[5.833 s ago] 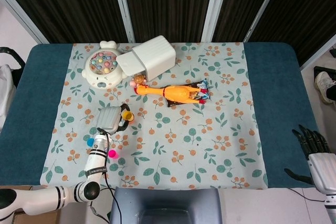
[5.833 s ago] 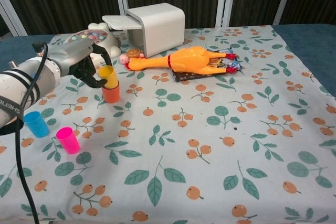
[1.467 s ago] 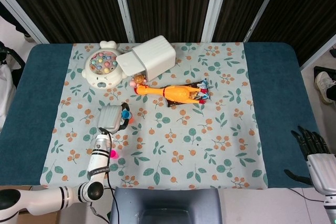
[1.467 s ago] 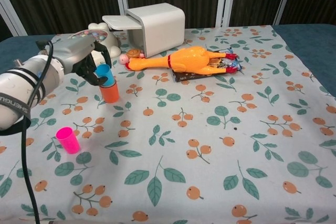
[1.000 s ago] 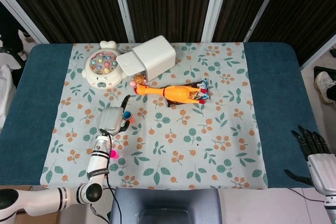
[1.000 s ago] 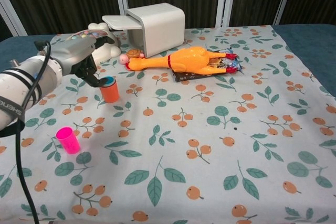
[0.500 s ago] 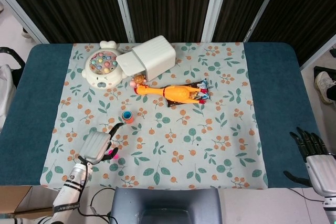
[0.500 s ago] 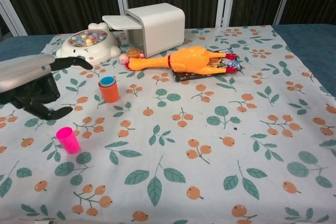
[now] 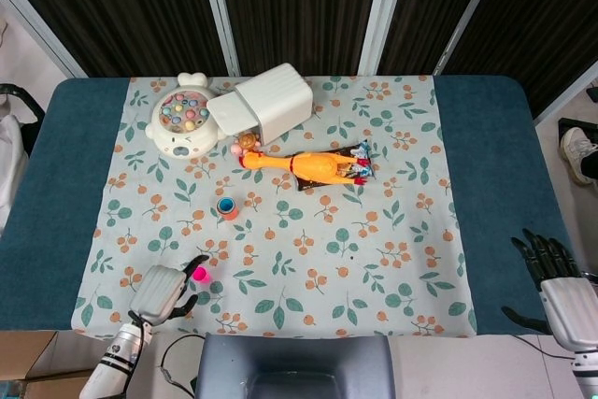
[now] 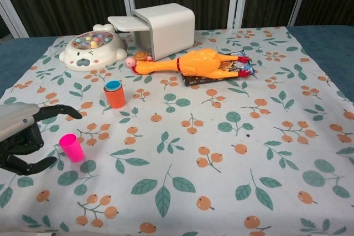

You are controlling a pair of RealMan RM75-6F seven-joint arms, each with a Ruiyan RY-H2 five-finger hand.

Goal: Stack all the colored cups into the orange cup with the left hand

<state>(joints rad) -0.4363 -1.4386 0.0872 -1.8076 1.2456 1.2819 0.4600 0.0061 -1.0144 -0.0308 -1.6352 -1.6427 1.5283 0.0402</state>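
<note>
Floral-print tablecloth (image 10: 232,153) covers the table. White lidded bin (image 10: 163,29) on its side and rubber chicken (image 10: 199,62) lie far beyond the left hand (image 10: 19,136), toward the back. Bear-shaped toy console (image 10: 88,48) sits ahead of the hand. Left hand empty, fingers spread and curved, just beside the pink cup (image 10: 71,147), which stands upright between thumb and fingers but apart from both. Orange cup (image 10: 116,96) stands further ahead, a blue cup (image 10: 113,85) nested in it (rim only visible). Right hand (image 9: 551,277) idle at the near table edge, fingers apart, holding nothing.

Risk: closing off-centre could tip the light pink cup and roll it away.
</note>
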